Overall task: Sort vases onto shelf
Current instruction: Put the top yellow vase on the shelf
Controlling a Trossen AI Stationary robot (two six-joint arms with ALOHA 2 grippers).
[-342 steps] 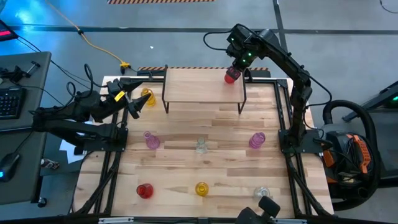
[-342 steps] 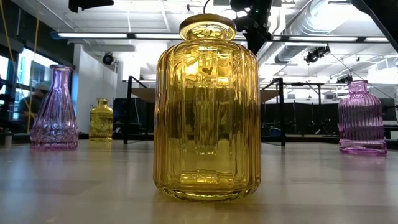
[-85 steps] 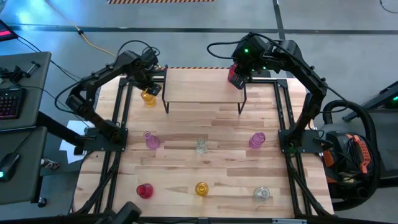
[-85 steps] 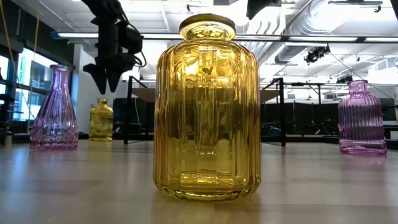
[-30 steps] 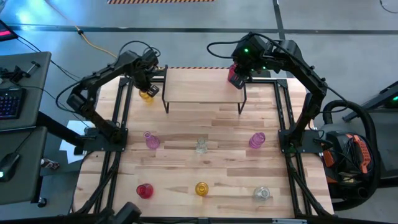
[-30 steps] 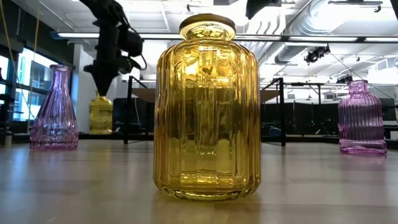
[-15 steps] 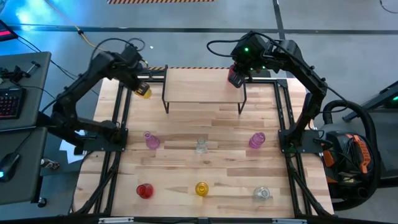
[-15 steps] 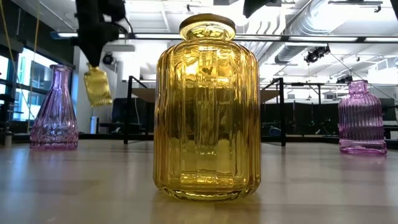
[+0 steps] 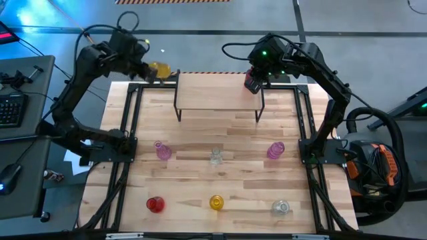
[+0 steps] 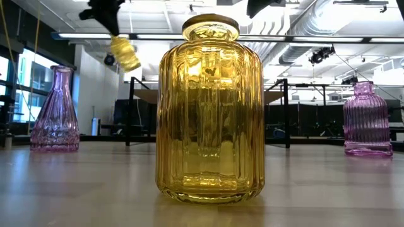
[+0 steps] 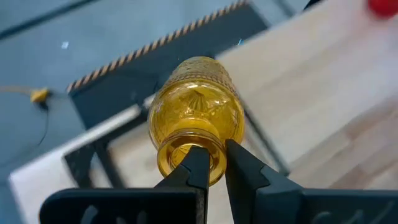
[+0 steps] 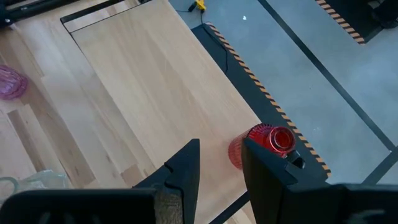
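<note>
While your surface [image 9: 220, 133] carries six vases, the shelf [image 9: 219, 91] has a red vase [image 9: 251, 81] at its right end beneath your parted right gripper [image 9: 255, 75]; your left gripper [image 9: 148, 67] clamps a yellow vase [image 9: 160, 69], tilted, aloft beside the shelf's left end.

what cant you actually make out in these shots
- High view: the right gripper covers the red vase on the shelf, so the vase barely shows there.
- Low view: the near yellow vase blocks the middle of the table; the shelf top behind it is mostly hidden.
- Left wrist view: the left gripper pinches the lifted yellow vase by its rim; one finger goes inside the mouth, out of sight.
</note>
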